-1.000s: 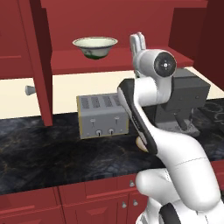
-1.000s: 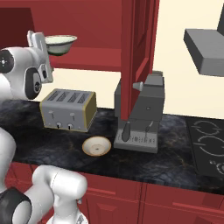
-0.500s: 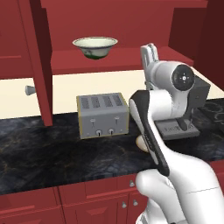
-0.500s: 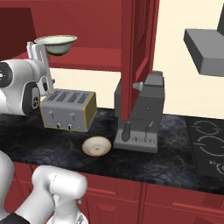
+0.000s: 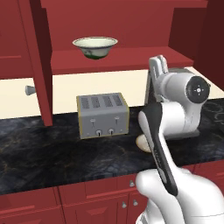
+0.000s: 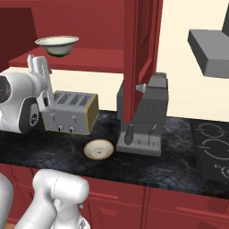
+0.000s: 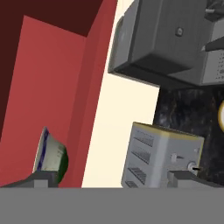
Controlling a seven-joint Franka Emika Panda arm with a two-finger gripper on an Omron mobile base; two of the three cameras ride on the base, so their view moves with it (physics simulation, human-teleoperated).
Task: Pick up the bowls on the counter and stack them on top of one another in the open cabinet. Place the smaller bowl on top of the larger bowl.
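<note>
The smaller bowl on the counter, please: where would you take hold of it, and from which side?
Probably by the rim, from above. The smaller bowl lies flat and shallow on the counter, so its side offers little to pinch. The near edge looks freest: the toaster stands behind it and the coffee machine close beside it. One finger inside, one outside. The gripper is open.

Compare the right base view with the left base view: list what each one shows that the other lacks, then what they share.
Right base view alone: the smaller bowl seen whole on the counter, the stove top and the range hood. Left base view alone: the left cabinet door's grey knob; there the arm covers most of that bowl. Both: the larger bowl on the open cabinet's shelf, the toaster and the coffee machine.
</note>
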